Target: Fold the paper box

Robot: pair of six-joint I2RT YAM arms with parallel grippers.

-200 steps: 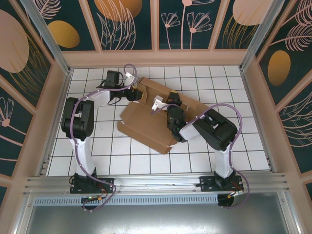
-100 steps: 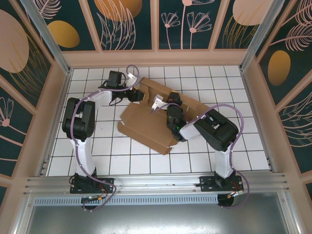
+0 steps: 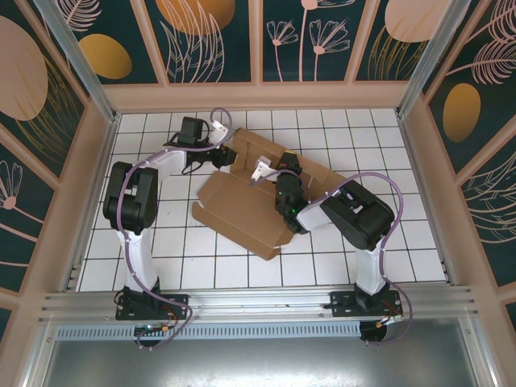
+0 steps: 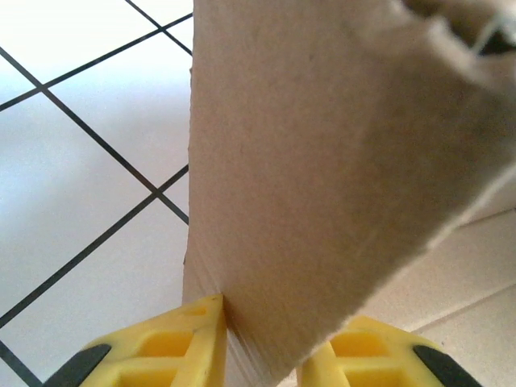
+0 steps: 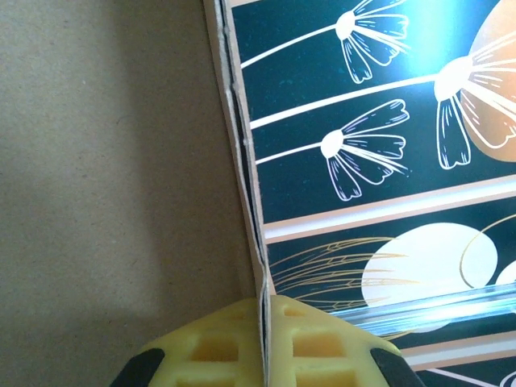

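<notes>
The paper box (image 3: 242, 214) is a plain brown cardboard sheet lying partly unfolded on the white tiles, its wide panel toward me and its flaps at the back. My left gripper (image 3: 228, 155) is at the box's far-left flap. In the left wrist view that flap (image 4: 322, 161) stands between the yellow fingers (image 4: 185, 339), and the left gripper (image 4: 278, 322) is part open around it. My right gripper (image 3: 282, 172) is over the box's middle. In the right wrist view the right gripper (image 5: 262, 302) is shut on the thin edge of a raised cardboard panel (image 5: 105, 161).
The tiled floor (image 3: 387, 242) is fenced by low pinkish walls (image 3: 258, 97) with dark floral panels above. An aluminium rail (image 3: 258, 302) runs along the near edge by the arm bases. Open tiles lie to the box's right and near side.
The left jaws have narrowed around the far-left flap. The box's near panel has slid slightly toward the near left. The right gripper keeps its hold in the same place.
</notes>
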